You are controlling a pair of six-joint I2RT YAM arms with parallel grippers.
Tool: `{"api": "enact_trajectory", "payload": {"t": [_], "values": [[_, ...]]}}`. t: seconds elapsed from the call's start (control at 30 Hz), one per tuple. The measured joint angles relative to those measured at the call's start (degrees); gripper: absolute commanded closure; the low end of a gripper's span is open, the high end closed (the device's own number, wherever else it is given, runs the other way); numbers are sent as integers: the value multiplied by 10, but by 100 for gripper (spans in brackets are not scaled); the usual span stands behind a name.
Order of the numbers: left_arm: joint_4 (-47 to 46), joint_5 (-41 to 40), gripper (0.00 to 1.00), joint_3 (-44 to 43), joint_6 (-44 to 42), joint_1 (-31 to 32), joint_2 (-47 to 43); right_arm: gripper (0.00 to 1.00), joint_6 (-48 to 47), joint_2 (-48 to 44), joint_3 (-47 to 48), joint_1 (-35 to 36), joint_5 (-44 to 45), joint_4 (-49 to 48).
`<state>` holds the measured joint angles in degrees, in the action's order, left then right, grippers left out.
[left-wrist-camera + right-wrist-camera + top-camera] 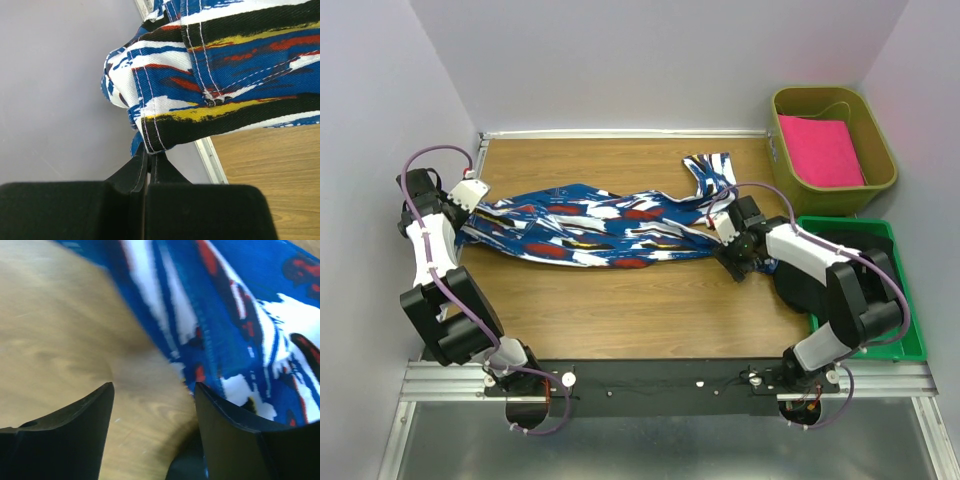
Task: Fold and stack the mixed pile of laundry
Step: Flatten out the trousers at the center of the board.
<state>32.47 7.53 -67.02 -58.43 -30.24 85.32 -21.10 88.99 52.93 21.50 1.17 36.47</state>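
The long blue cloth [590, 225] with white, red and black blotches lies stretched across the wooden table [620, 300], one flap turned toward the back right. My left gripper [468, 212] is shut on its left end, lifted by the left wall; in the left wrist view the hem [150, 140] is pinched between the closed fingers of this gripper [148, 155]. My right gripper [722, 236] stands open at the cloth's right end. In the right wrist view bare wood shows between that gripper's [152, 387] fingers, and the cloth [240, 315] touches the right finger. A dark mass, perhaps the black garment [792, 288], lies under the right arm.
An olive bin [785, 100] at the back right holds a folded bright pink cloth [820, 150]. A green tray [890, 235] sits at the right edge beneath the right arm. White walls close in on the left, back and right.
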Motion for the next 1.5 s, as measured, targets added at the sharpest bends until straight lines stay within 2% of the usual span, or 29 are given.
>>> {"api": "enact_trajectory", "payload": {"t": [0.1,0.13,0.2,0.23,0.47,0.63,0.8,0.97,1.23,1.37,1.5], "values": [[0,-1,100,0,0,0,0,59,-1,10,-23,8,53,-38],[-1,-1,100,0,0,0,0,75,-2,10,-26,10,69,-50],[-2,-3,100,0,0,0,0,88,-2,12,-29,14,96,-71],[-2,-3,100,0,0,0,0,99,-5,14,-29,14,107,-77],[-10,-3,100,0,7,0,0,99,-3,-23,-9,14,149,-68],[-16,-2,100,0,11,0,-5,99,3,-76,80,14,148,-43],[-27,-2,100,0,13,-2,-9,99,1,-73,184,8,138,-30],[-44,-2,100,0,22,-5,-9,99,-11,12,255,-22,129,-41],[-52,-9,100,-5,29,-5,-1,99,-23,274,348,-51,121,-43],[-64,-22,100,-7,37,-5,15,99,-19,325,395,-53,119,-37],[-64,-20,100,-7,36,-5,13,99,-15,314,407,-54,110,-38]]}}
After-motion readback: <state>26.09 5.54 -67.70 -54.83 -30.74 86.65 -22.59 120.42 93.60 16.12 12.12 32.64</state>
